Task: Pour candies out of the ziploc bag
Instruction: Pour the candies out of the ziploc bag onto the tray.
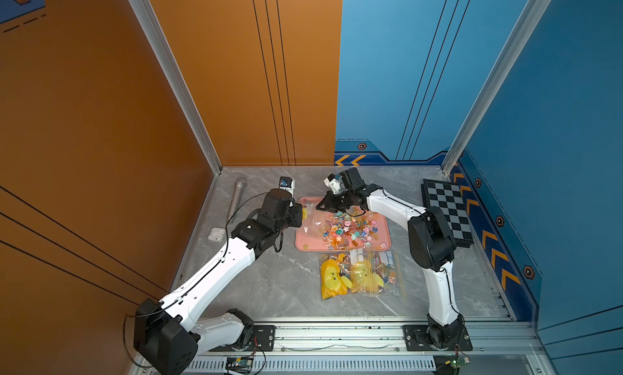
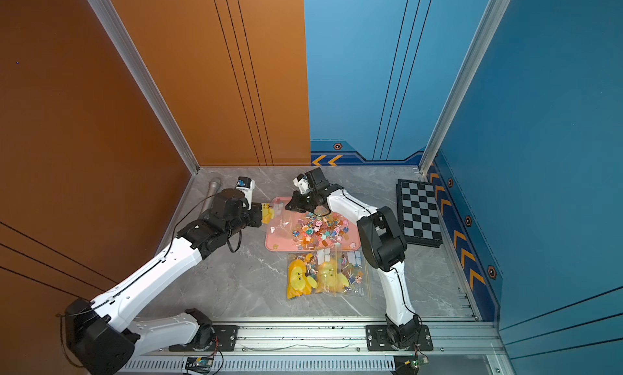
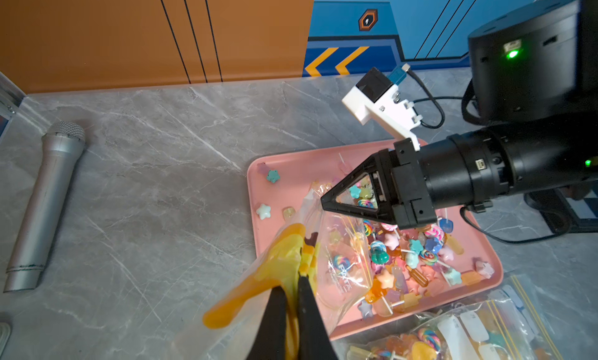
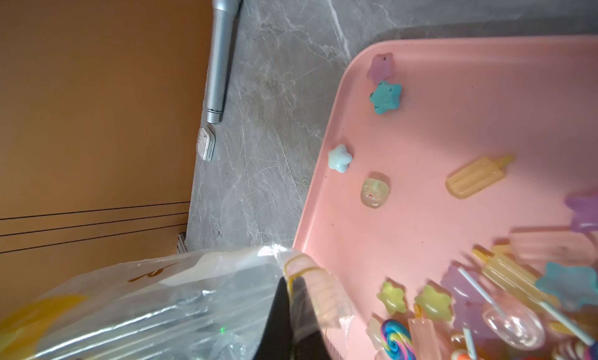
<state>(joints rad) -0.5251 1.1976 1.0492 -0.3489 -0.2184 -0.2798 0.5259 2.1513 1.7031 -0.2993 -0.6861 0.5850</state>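
Across the grey marbled surface (image 1: 263, 282), both arms reach in toward the far middle. They meet over a pink tray (image 1: 303, 245).

- Ziploc bag (image 3: 336, 277): clear, with a yellow print, strung between the two arms above the tray's left end. It is probably held at two points so the mouth hangs low over the tray and the contents fall inside the rim.
- Left end effector (image 3: 293, 282): closed, pinching the bag at its yellow printed part.
- Right end effector (image 4: 291, 287): closed on a clear edge of the same bag, by a yellow stripe.
- Candies (image 1: 347, 230): mostly heaped on the tray's middle and right, so the pour looks largely done. Stars, swirl lollipops and ice-lolly shapes can be made out.
- Two filled bags (image 1: 360, 275) lie flat just in front of the tray, likely waiting their turn.
- Well clear of the work are a chessboard (image 1: 446, 211) by the right wall and a microphone (image 1: 236, 198) and white case (image 1: 215, 235) by the left wall.

View differences:
- Both top views give the layout, but the held bag nearly vanishes against the tray.
- The left wrist view shows the bag's sag and both grips. A swirl lollipop (image 3: 341, 261) shows through the plastic, and I cannot tell whether it is inside the bag or under it.
- The right wrist view most clearly shows the strays near the tray's bare corner, including a teal star (image 4: 385, 97) and a translucent smiley sweet (image 4: 374, 193).
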